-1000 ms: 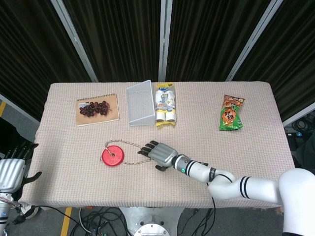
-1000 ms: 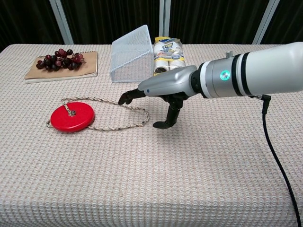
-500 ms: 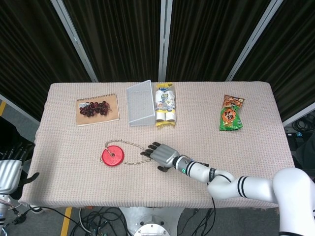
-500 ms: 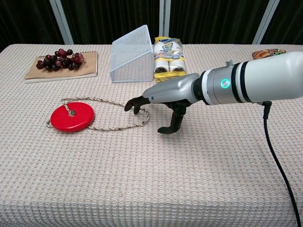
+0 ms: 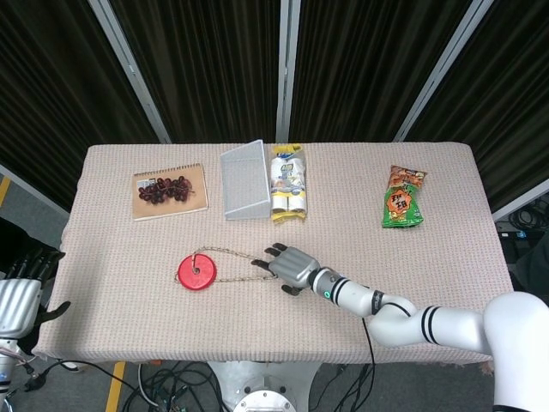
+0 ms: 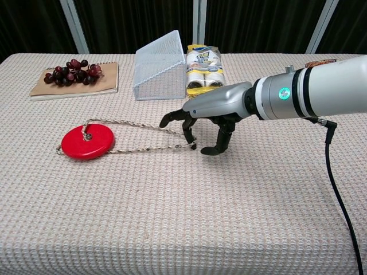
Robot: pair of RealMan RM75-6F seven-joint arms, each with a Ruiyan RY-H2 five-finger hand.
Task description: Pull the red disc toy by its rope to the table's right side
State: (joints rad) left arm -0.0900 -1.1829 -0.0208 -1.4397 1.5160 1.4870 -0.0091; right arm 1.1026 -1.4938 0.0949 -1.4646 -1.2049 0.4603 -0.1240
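The red disc toy (image 5: 196, 272) lies flat on the bench (image 5: 446, 257), toward the near-left part of its cloth-covered top, and its rope (image 6: 146, 137) runs out from the disc's centre toward 3 o'clock as a long, narrow loop, both strands drawn nearly straight. The right hand (image 6: 206, 117) rests at the far end of that loop, palm down, its dark fingers (image 6: 187, 133) curled downward with one hooked inside the bend of the rope and the thumb planted on the cloth just beside it; the rope is caught on the finger rather than pinched between pads. The right arm stretches away from the hand toward 4 o'clock in the head view. The left hand (image 5: 21, 296) hangs off the bench's left edge at about 8 o'clock, holding nothing, fingers apart and pointing up. At 11 o'clock from the disc, a notebook (image 5: 194, 194) carries a bunch of grapes (image 5: 165, 190). At 12 o'clock on the bench a white mesh holder (image 5: 243, 180) lies tilted on its side, touching a yellow-and-white pack (image 5: 289, 184) of white rolls on its right. A green snack bag (image 5: 402, 198) sits at 2 o'clock, well apart from everything else.
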